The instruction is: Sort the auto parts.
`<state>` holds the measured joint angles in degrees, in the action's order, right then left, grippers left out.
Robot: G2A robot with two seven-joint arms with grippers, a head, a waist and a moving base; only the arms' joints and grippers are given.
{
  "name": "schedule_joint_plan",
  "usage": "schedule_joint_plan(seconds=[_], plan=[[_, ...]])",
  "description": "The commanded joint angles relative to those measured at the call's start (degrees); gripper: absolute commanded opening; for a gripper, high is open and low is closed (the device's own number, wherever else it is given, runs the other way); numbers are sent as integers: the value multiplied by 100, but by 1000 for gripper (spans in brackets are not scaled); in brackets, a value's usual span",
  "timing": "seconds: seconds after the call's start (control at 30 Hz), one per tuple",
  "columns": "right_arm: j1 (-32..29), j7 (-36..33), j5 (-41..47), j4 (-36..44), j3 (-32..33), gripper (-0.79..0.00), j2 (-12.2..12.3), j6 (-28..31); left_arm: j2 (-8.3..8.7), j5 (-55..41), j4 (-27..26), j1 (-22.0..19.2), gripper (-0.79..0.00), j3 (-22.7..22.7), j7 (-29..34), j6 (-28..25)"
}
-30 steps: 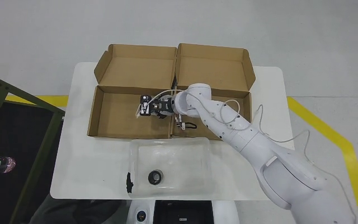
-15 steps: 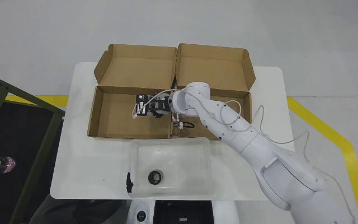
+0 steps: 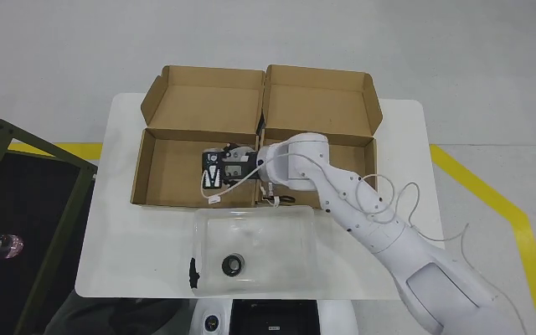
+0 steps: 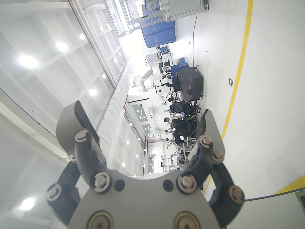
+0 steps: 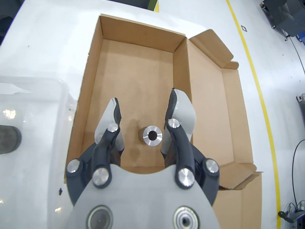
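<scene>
Right claw (image 5: 144,96) now nearer clear bin (image 3: 276,251)

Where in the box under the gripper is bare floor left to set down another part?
Most of the box floor is bare: the whole stretch from the bushing to the wall away from the second box. It is crowded only around the bushing, which lies under the open jaws of the right gripper.

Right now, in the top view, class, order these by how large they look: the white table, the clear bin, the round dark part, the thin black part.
1. white table
2. clear bin
3. round dark part and thin black part: tied, one wider, one longer, too close to rank.
</scene>
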<state>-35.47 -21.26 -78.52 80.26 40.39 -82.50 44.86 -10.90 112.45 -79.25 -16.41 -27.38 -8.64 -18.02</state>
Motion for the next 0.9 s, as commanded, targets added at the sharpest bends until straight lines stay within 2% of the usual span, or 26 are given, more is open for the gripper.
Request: schedule_joint_plan(seconds=[0.0,0.3,0.67,0.87], plan=[[-214,-53,-20,344,108,-419,66,81,0,0,0,0,0,0,0,0],[-1111,-192,-130,1555,362,-397,306,528,0,0,0,0,0,0,0,0],[-1935,-129,-240,2284,443,-394,520,1041,0,0,0,0,0,0,0,0],[-2417,-103,-442,2544,518,-354,661,1284,0,0,0,0,0,0,0,0]])
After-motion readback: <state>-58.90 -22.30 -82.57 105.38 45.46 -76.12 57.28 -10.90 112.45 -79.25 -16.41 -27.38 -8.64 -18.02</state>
